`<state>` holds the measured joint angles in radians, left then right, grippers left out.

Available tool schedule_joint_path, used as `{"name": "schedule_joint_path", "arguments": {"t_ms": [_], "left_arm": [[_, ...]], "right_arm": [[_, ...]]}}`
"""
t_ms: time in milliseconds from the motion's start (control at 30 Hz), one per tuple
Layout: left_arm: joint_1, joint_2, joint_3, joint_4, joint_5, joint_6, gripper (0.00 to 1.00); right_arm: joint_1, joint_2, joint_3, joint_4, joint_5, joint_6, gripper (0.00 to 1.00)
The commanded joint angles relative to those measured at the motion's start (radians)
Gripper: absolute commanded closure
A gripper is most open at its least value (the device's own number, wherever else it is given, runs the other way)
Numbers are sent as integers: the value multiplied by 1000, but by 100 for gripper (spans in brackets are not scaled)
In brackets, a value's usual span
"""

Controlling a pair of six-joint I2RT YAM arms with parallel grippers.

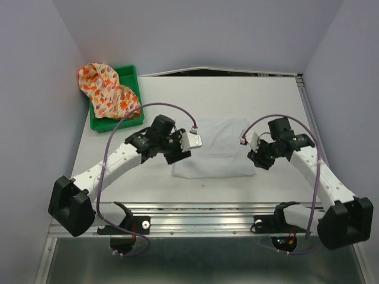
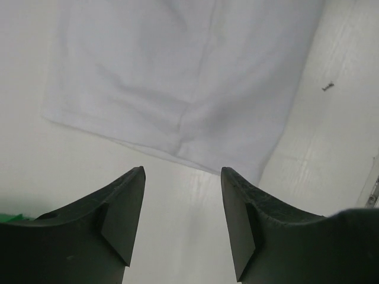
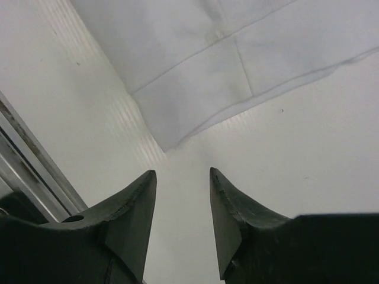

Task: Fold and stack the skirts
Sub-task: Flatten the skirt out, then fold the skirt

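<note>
Two skirts are waiting here. One, the white skirt (image 1: 210, 148), is lying flat in the middle of the table (image 1: 266, 100). The flowery skirt (image 1: 106, 89) is sitting in a heap well apart from it, spilling over the tray (image 1: 129, 72) at the back left. The left gripper (image 2: 180, 171) is hanging by the white skirt's left side and the right gripper (image 3: 182, 173) by its right side, each with a corner just ahead of it. Both are standing open and holding nothing. I am thinking a few things could be going wrong soon. If a gripper is pinching too high, it may be catching only the top layer, or no cloth at all. If one arm is pulling before the other, the fold may be coming out crooked and bunched. If the fingers are pushing down too hard, they may be scraping the table and shoving the skirt away.
</note>
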<state>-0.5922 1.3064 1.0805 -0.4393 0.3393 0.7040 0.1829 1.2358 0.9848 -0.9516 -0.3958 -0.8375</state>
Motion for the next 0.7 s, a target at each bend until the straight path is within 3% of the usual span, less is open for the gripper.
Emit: {"name": "schedule_joint_path", "arguments": {"t_ms": [0,233,467,667], "left_arm": [[-77,-30,-204,5,-28,114,35],[-104,-47,-287,109,-29,89,31],[-115,-19,-303,132,-22,141,29],[-138,-19,-341,139,-25,210,33]], "right_arm": [[73,-169,-161,177,80,-201,53],[185,-291,-397,338,132,-313,50],[248,-271,-504,479,184,-359,50],[257,-226,-528,517,209,-370,56]]}}
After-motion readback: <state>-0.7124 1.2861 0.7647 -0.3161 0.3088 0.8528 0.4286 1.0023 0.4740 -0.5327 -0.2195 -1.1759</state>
